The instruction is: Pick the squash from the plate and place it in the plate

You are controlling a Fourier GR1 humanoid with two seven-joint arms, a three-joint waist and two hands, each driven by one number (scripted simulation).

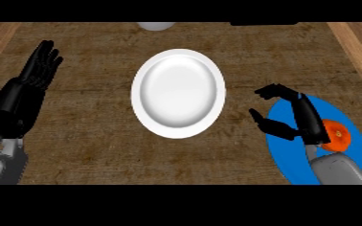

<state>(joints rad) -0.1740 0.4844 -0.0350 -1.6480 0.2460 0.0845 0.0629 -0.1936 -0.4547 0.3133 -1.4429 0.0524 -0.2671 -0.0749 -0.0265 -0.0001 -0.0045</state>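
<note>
The counter is a brown, rough-grained surface with a paler wooden strip along each side. At its middle lies a white plate, bare and glossy, appearing taller than it is wide. To the lower right sits a blue plate, partly covered by the robot's right forearm, which comes up from the lower edge. The right hand hangs over the left part of this blue plate with its fingers bent forward and its thumb spread below them, leaving a gap between the two; nothing sits in that gap, so the hand holds nothing. The squash, orange and rounded, lies on the blue plate just to the right of the wrist, beside the hand rather than within its fingers, and part of it is hidden by the forearm. At the left edge the left hand rests open, fingers straight and pointing up, well apart from both plates. At the top edge, a pale round object shows only in part.
</note>
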